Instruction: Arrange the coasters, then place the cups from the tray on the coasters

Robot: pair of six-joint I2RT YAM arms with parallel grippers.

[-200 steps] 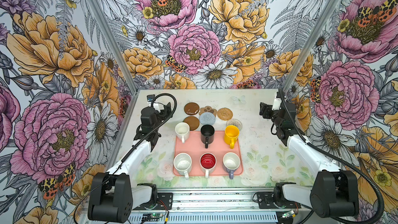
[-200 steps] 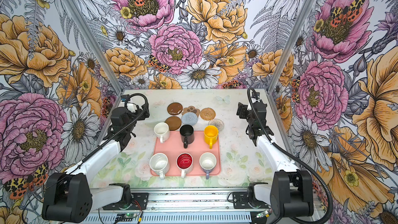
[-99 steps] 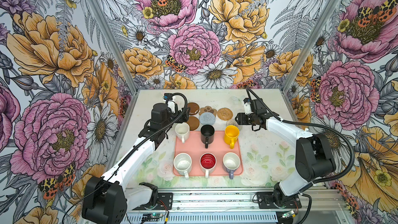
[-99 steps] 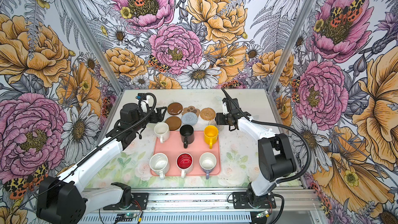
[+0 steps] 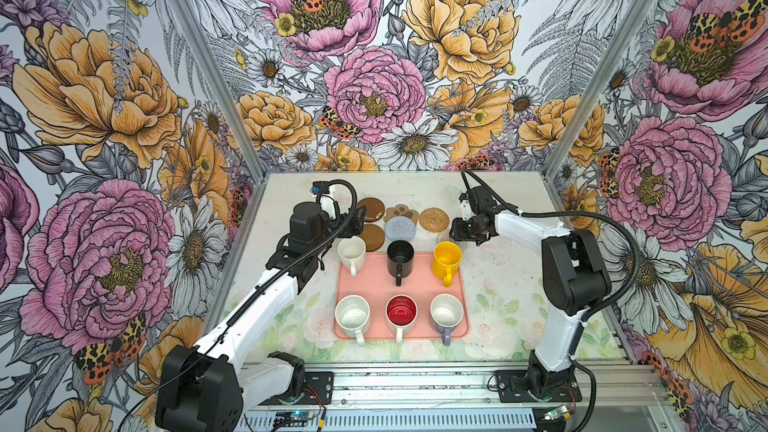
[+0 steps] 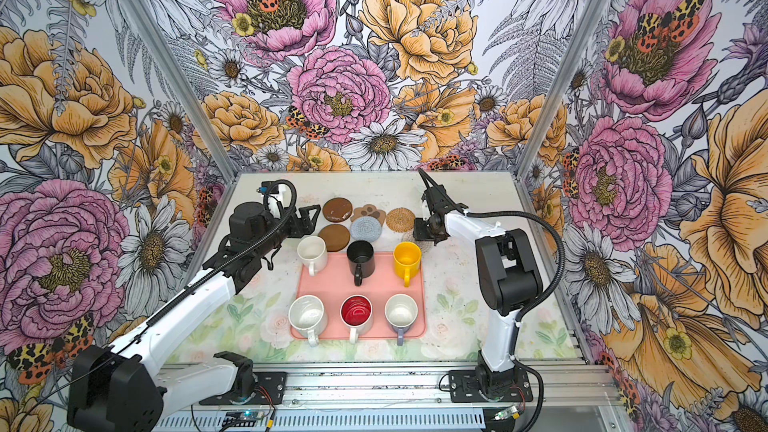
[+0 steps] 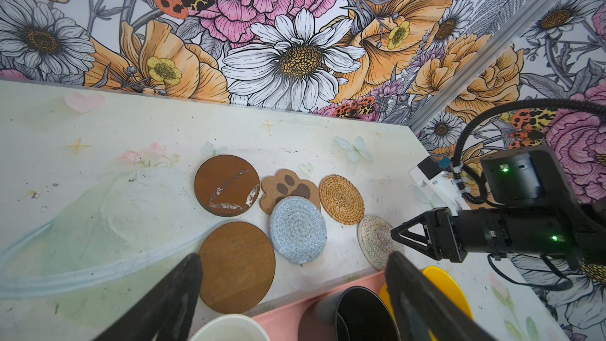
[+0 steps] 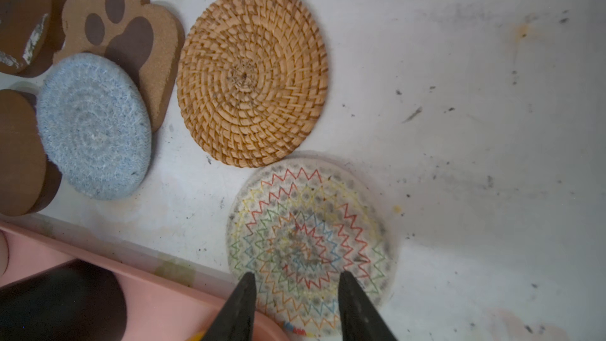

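Step in hand: arranging the coasters; all six cups still stand on the tray (image 5: 374,284), so the cup stage has not begun.
Coasters: six lie bunched on the bench (image 5: 507,284) at the tray's 12 o'clock side; the grey-blue coaster (image 7: 297,229) overlaps the paw-print coaster (image 7: 288,188), with the rattan coaster (image 8: 252,75) at its 3 o'clock in a top view.
Right pincer (image 8: 296,303): hangs over the near edge of the cream zigzag coaster (image 8: 311,244), jaws partly apart, straddling the rim and holding nothing visible; contact cannot be told.
Left pincer (image 7: 292,290): jaws wide and empty, above the lower brown disc (image 7: 236,265) next to the white cup (image 5: 351,249).
Cups: yellow cup (image 5: 446,258) stands close to the cream coaster.
Next move, as judged: nip that thin rim and draw the mat toward 3 o'clock, onto open bench clear of the tray lip and yellow cup.
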